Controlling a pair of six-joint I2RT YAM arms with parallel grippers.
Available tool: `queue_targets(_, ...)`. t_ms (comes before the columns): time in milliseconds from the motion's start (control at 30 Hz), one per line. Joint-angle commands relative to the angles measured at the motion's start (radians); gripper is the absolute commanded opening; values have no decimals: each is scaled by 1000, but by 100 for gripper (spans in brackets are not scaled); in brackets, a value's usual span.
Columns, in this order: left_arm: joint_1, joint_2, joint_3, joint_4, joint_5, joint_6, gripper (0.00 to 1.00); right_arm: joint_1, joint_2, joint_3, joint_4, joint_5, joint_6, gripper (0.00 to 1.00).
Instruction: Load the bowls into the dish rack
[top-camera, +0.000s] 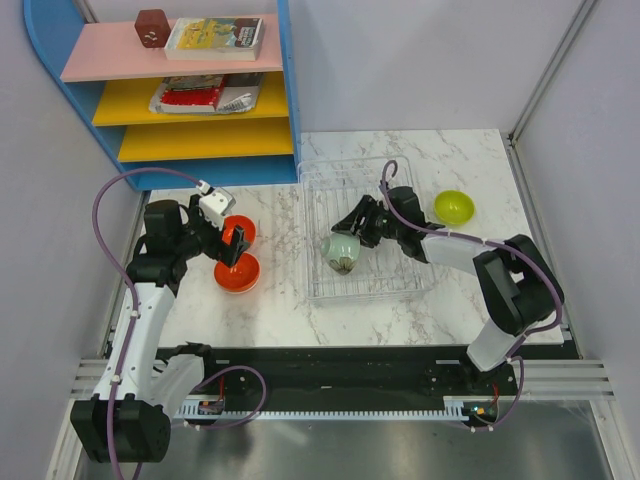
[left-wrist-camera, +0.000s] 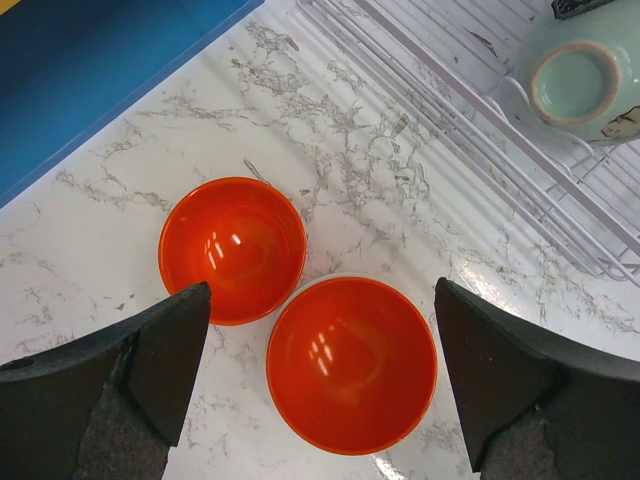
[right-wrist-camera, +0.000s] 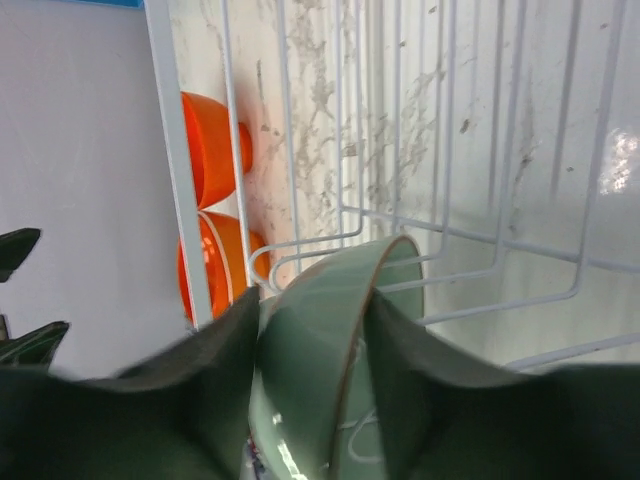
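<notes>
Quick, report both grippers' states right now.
Left gripper: open, empty, above the orange bowls.
Right gripper: opening at the rim of the green bowl, inside the dish rack.

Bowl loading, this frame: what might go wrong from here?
The right pincer is releasing the green bowl, tilted on edge in the rack. Released like this, it may roll or topple. The open left pincer hovers over the near orange bowl, with the other orange bowl close beside it. Closing on one could knock the other.
</notes>
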Motion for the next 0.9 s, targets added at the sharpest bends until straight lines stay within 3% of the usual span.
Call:
queue_targets(0, -2, -7, -2, 0, 25, 26, 100, -20, 43, 32, -143, 103, -124, 65)
queue_targets(133, -2, -11, -4, -3, 28, 27, 100, -20, 16, 78, -189, 115, -179, 86)
queue_targets(467, -2, -16, 5, -10, 32, 29, 100, 1, -11, 230, -442, 376, -324, 90)
queue_targets(867, -4, -31, 2, -35, 37, 47, 100, -3, 59, 130, -200, -29, -244, 94)
